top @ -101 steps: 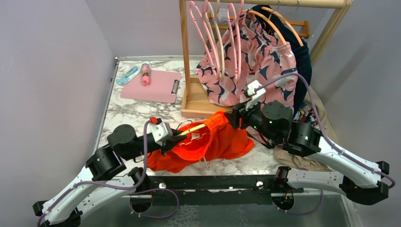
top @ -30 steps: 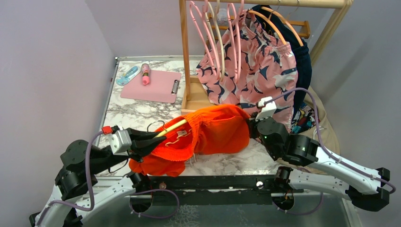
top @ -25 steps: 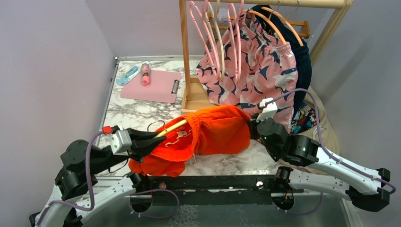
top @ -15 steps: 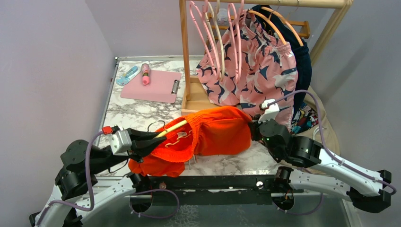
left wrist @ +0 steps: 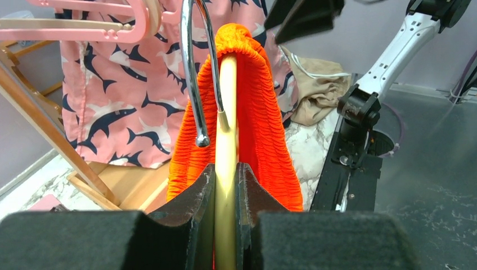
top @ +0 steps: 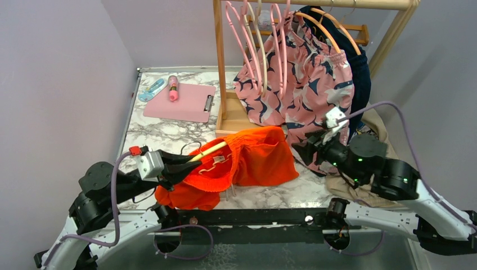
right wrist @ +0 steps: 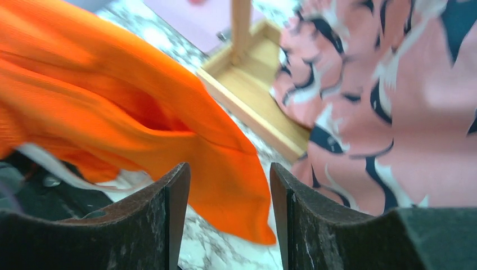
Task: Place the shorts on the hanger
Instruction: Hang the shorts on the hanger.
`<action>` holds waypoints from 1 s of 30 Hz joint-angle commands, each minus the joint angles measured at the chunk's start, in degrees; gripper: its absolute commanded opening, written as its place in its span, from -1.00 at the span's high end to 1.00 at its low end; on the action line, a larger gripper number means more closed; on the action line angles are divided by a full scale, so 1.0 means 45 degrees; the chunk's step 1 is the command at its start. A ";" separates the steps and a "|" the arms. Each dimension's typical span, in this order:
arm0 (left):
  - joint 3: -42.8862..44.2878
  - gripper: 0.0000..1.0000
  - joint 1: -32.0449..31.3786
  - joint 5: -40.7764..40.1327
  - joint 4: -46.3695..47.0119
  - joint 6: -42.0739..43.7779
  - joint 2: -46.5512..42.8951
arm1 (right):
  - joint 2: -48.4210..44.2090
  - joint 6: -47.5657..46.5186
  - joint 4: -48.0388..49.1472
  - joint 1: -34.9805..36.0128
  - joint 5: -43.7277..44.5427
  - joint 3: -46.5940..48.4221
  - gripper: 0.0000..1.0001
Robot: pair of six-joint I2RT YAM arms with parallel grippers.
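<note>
Threading step: left hand (left wrist: 226,171) clamps hanger (left wrist: 227,95), shorts (top: 259,160) draped over it. Right hand (right wrist: 228,191) gapes, empty. Next, likely: regrasp shorts, pull further along.

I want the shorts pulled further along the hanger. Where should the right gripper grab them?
Probably the ribbed waistband of the shorts where it drapes over the hanger, coming from the right with the right gripper: that fold is thick, raised off the table and faces its open jaws.
</note>
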 commanded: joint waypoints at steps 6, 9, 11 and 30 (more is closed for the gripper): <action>-0.0721 1.00 0.0048 0.0823 0.1091 0.0289 0.1142 | 0.0323 -0.2735 0.2268 0.0011 -0.6370 0.1722 -0.12; -0.1049 1.00 0.0048 0.1846 0.1559 0.0196 0.2024 | 0.1093 -0.2887 0.3026 0.0009 -0.7995 0.1525 -0.10; -0.1015 1.00 0.0046 0.2446 0.1765 0.0183 0.2672 | 0.1524 -0.2962 0.3373 0.0028 -0.8737 0.1449 -0.10; -0.0267 1.00 0.0047 0.4990 0.2681 0.0534 0.4945 | 0.2996 -0.3094 0.4534 0.0012 -1.0714 0.0148 -0.01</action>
